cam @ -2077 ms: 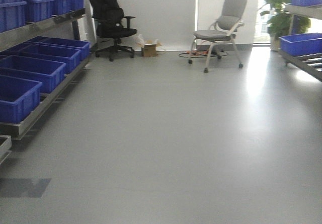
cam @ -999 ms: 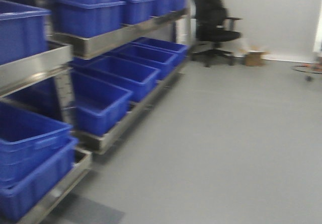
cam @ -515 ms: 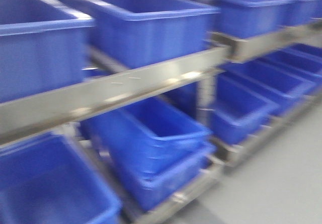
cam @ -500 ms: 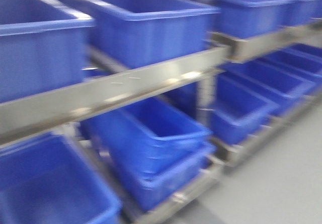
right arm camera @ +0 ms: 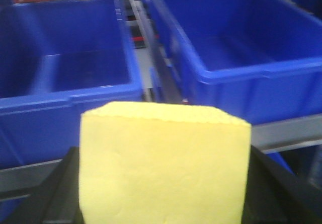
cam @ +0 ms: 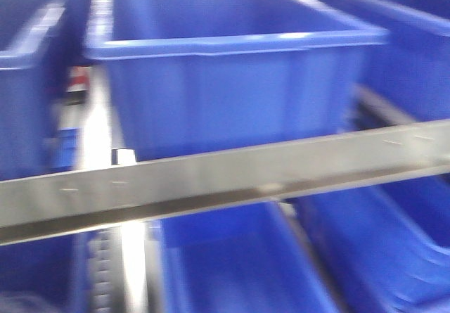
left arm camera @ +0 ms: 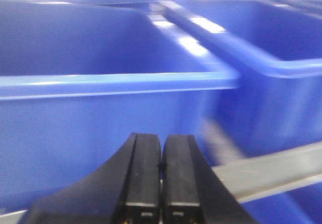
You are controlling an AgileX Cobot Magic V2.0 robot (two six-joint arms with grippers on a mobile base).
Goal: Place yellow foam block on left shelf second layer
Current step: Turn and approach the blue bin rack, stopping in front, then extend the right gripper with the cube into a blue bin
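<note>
Exterior front-facing view: blurred. A metal shelf rail (cam: 225, 179) crosses the frame from left to right. An upper bin (cam: 232, 81), blue, stands on the level above it, just behind the rail. A lower bin (cam: 239, 271), also blue, sits on the level below.

Right wrist-mounted view: the yellow foam block (right arm camera: 163, 168) fills the near centre of the frame. The right gripper (right arm camera: 165, 199) grasps it, with black fingers (right arm camera: 48, 196) flanking its left and right faces. The block is held in front of the shelf, on the near side of the bins and in none of them. Beyond it, a left bin (right arm camera: 70, 68) and a right bin (right arm camera: 236, 48) stand side by side.

Left wrist-mounted view: the left gripper (left arm camera: 161, 168) has its jaws clenched, the two black fingers pressed together with nothing between them. It faces the near wall of a facing bin (left arm camera: 100, 118), blue.
</note>
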